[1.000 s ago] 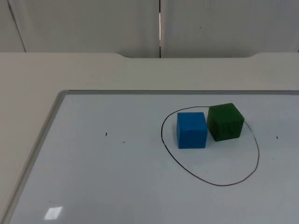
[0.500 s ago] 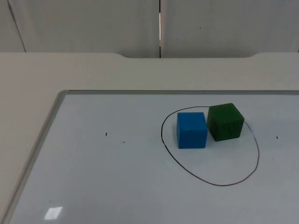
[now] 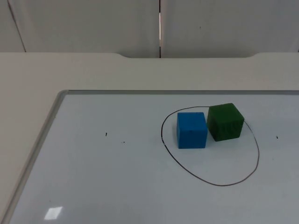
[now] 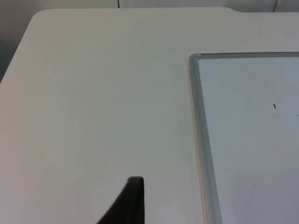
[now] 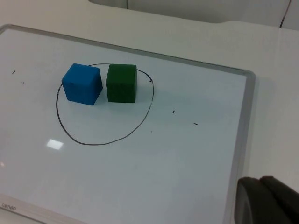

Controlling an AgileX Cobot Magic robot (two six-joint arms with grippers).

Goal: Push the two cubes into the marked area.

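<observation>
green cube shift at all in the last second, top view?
No. The green cube sits at the same spot against the drawn circle, at its far rim beside the blue cube, as a second ago.

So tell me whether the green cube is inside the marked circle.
Inside: the green cube sits within the drawn circle, near its far edge, beside the blue cube.

I log a blue cube and a dark green cube inside the thin black drawn loop. Around that loop, the whiteboard is white with a grey frame, on a cream table.
</observation>
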